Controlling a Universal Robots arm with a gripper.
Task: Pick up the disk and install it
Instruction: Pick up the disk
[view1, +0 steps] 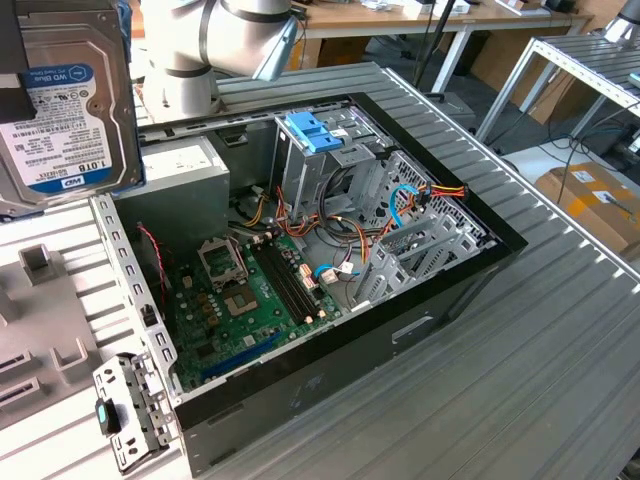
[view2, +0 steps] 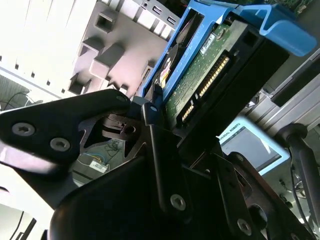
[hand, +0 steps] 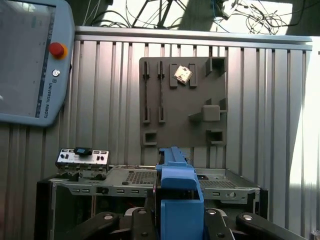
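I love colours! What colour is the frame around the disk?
Bright blue; the frame on the disk shows best in the second wrist view.

pincer (hand: 177, 212) clamped on the disk (view2: 200, 80); arm (view1: 215, 40) bent at its grey joint.

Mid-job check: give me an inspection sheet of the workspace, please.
Surface: ribbed metal table carrying the open computer case.
Job's things: disk held up in the pincer, set in a blue bracket; second blue bracket in the case's drive cage.
Clutter: grey holder plate and front panel piece beside the case.
Pincer: shut on the disk.
Cables: coloured wires inside the case.
Surroundings: teach pendant lying on the table; cardboard box beyond the table's edge.
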